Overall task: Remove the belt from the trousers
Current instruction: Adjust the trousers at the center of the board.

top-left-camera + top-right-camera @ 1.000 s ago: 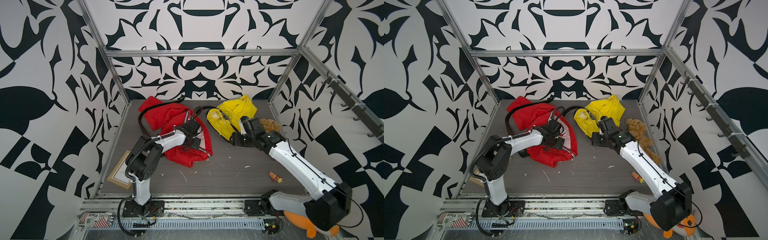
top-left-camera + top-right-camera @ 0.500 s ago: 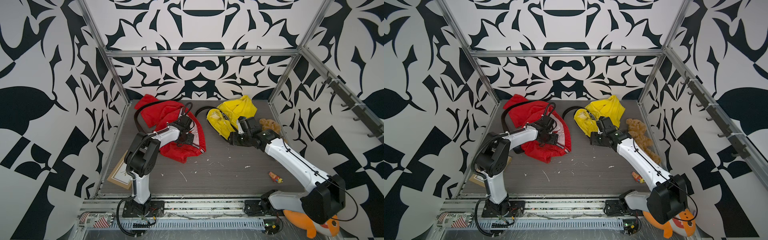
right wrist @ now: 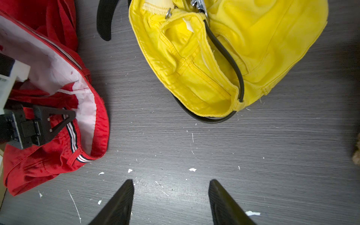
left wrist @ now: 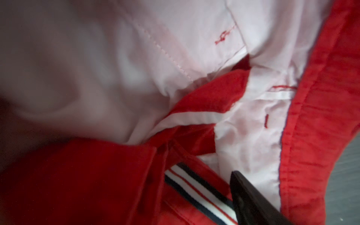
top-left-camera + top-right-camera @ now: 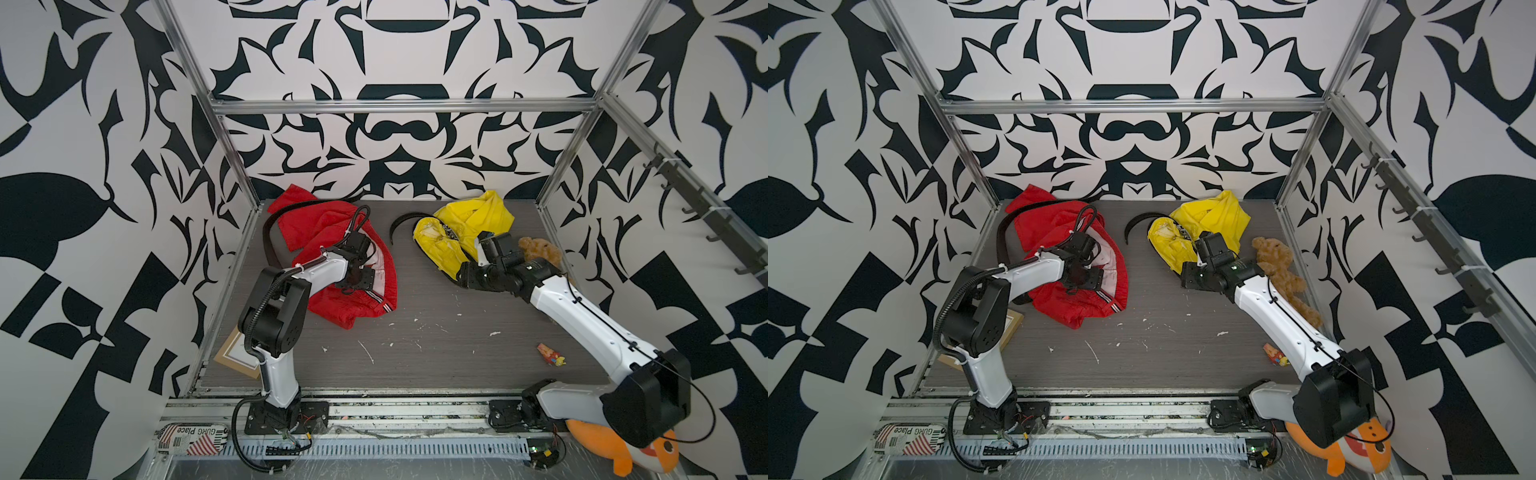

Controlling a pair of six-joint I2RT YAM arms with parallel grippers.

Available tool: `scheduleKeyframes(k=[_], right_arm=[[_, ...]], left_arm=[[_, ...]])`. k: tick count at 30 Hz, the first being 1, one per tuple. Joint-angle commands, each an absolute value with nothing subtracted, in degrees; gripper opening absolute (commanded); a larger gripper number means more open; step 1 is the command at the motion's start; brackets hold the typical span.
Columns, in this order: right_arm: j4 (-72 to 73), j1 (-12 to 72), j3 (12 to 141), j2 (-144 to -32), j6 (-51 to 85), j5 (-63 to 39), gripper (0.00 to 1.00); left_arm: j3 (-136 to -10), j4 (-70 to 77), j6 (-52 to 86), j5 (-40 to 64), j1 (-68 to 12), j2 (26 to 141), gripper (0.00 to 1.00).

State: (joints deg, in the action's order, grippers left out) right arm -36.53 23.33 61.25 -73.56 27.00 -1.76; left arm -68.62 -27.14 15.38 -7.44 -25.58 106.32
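Not done: the black belt point(image 3: 228, 56) is threaded round the waistband of the yellow trousers point(image 3: 272, 39), only its tip free on the bench point(image 3: 194, 146). The right claw point(image 3: 171, 202) hangs released, empty. The left claw point(image 5: 372, 279), spread, sits on the red trousers point(image 5: 345, 307), a 2nd belt point(image 5: 269, 237) looping beside.

Brown teddy bear point(image 5: 1277, 257) by right wall, orange plush point(image 5: 1362, 451), picture frame point(image 5: 239, 357) near front

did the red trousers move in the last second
Yes. The red trousers slid left toward the side wall, away from the yellow trousers, which stayed put, so the strip of bare floor between them is wider now.
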Motion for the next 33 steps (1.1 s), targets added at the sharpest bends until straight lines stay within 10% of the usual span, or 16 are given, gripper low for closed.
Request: scheduleKeyframes(k=[1,21,33], right_arm=[[-34.4,23.1,61.0,-73.8,27.1,-2.3,0.65],[-29.6,13.7,73.0,-92.4,16.5,3.3,0.67],[-34.2,13.1,85.1,-110.6,12.2,8.5,0.67]], left_arm=[[-65.7,-33.2,17.0,-10.0,-23.4,105.2,0.76],[-69.4,-34.8,19.3,-12.9,-37.9,91.2,0.94],[-72.9,-28.4,23.4,-6.0,-37.7,108.2,0.86]])
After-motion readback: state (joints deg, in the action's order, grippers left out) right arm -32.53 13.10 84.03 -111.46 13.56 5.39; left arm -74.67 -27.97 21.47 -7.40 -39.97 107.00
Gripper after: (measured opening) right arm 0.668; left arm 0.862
